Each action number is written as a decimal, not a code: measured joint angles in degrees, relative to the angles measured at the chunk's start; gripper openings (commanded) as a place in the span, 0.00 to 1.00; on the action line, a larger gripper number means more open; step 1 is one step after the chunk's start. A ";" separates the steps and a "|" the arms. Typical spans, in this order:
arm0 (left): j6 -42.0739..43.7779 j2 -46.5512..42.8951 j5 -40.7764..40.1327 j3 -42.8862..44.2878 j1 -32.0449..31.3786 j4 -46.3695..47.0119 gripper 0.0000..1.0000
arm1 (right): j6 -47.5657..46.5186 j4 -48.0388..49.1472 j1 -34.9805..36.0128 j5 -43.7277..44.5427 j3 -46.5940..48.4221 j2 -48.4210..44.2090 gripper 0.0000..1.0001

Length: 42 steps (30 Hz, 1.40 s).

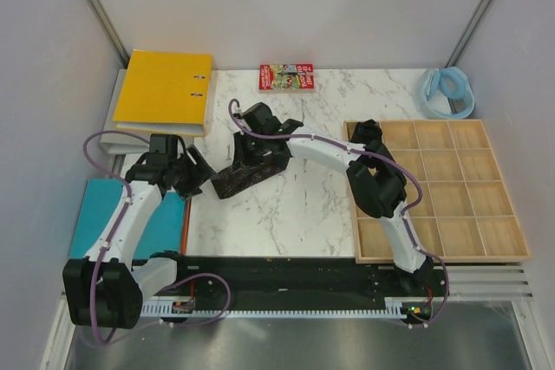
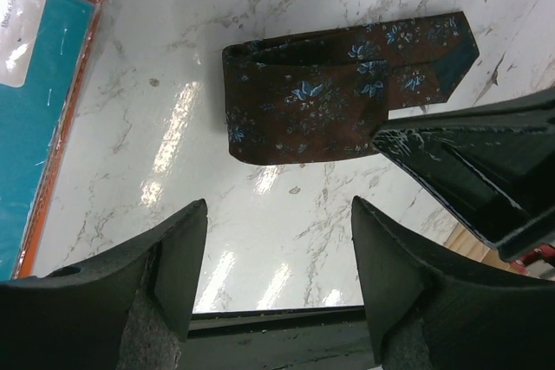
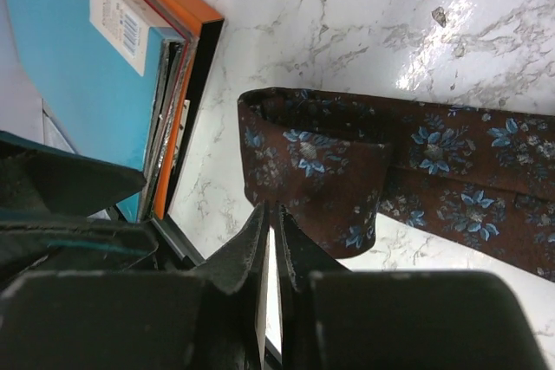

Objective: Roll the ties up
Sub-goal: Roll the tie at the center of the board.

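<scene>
Right wrist: folded floral tie [image 3: 347,171] (blue-on-brown); right end effector [image 3: 270,214] clenched, left end effector [image 2: 277,207] released.

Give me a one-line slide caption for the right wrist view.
Right hand, nearly closed, at the edge of the folded brown floral tie on marble table.

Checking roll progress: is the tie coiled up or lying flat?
Folded flat, not coiled: the tie lies in overlapping flat layers on the marble table.
</scene>
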 measured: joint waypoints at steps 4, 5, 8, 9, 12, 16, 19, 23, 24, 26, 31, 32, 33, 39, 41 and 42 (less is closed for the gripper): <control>0.00 0.00 0.48 -0.68 0.02 1.33 0.73 | 0.00 0.02 0.00 -0.55 0.92 2.29 0.11; 0.00 0.00 0.50 -1.01 0.02 1.73 0.73 | 0.00 -0.04 -0.09 -0.66 0.92 2.69 0.11; 0.00 0.02 0.63 -2.05 0.02 2.75 0.72 | -0.02 -0.11 -0.33 -0.81 0.92 3.65 0.11; 0.00 0.04 0.72 -2.45 0.02 3.06 0.72 | -0.04 -0.09 -0.50 -0.92 0.92 3.91 0.11; 0.00 0.35 1.01 -3.41 0.02 4.24 0.72 | -0.07 0.13 -1.20 -0.96 0.57 4.22 0.10; 0.02 1.97 2.12 -4.70 0.02 6.93 0.72 | -0.13 0.66 -2.08 -1.18 -0.48 4.24 0.10; 0.02 3.52 2.62 -5.92 0.02 8.85 0.72 | -0.28 1.38 -2.73 -1.51 -1.95 4.31 0.10; 0.00 5.57 3.89 -7.41 0.00 12.41 0.72 | -0.24 2.58 -3.43 -2.21 -3.48 4.70 0.09; 0.00 5.97 3.93 -7.56 -0.04 13.05 0.72 | -0.24 3.19 -3.58 -2.64 -3.69 4.85 0.09; 0.00 7.28 4.17 -7.74 -0.33 15.19 0.72 | -0.15 4.24 -3.80 -3.39 -4.31 4.94 0.09; -0.07 10.47 4.94 -8.20 -2.47 19.67 0.72 | 0.00 6.01 -4.26 -4.66 -5.35 4.96 0.09; -0.11 11.17 4.94 -8.35 -3.17 20.61 0.72 | 0.00 6.36 -4.33 -4.96 -5.53 4.96 0.09; -0.13 11.85 4.92 -8.37 -3.76 21.22 0.71 | 0.02 6.67 -4.42 -5.20 -5.70 4.96 0.09; -0.72 15.32 4.68 -8.50 -5.33 24.55 0.69 | 0.20 7.91 -4.76 -6.27 -6.47 4.96 0.09; -1.20 16.28 3.76 -8.52 -5.53 25.07 0.69 | 0.26 8.46 -4.90 -6.69 -6.84 4.96 0.09; -1.27 16.41 3.61 -8.55 -5.53 25.11 0.69 | 0.33 8.70 -4.92 -6.80 -6.97 4.96 0.09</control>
